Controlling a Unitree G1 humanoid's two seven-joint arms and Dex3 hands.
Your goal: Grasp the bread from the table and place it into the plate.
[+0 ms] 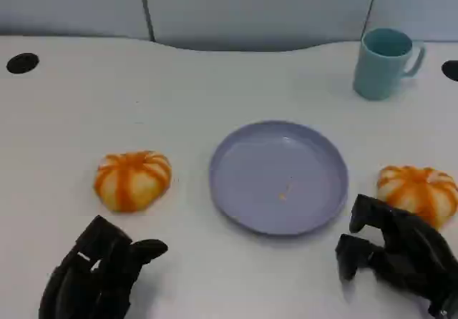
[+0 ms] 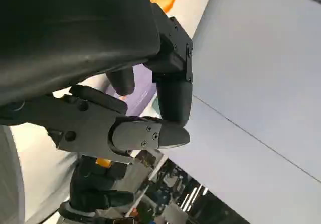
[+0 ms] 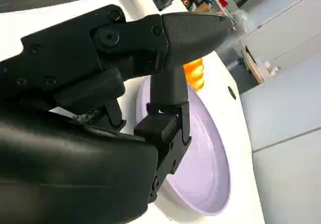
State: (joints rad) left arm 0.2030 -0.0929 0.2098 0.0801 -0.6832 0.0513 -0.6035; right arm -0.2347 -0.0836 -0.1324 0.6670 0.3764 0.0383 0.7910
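While both hands (image 1: 96,280) (image 1: 397,254) hang empty, fingers apart, bread (image 1: 132,180) lies beyond the left fingertips, clear of the plate (image 1: 230,197) rim

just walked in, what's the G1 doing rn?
Bread-to-plate task, nothing grasped yet. Two orange-striped bread rolls lie on the white table, one left of the empty purple plate and one right of it. The left robot hand sits near the table's front edge, short of the left roll, holding nothing. The right robot hand is just in front of the right roll, fingers apart. A teal mug stands at the back.
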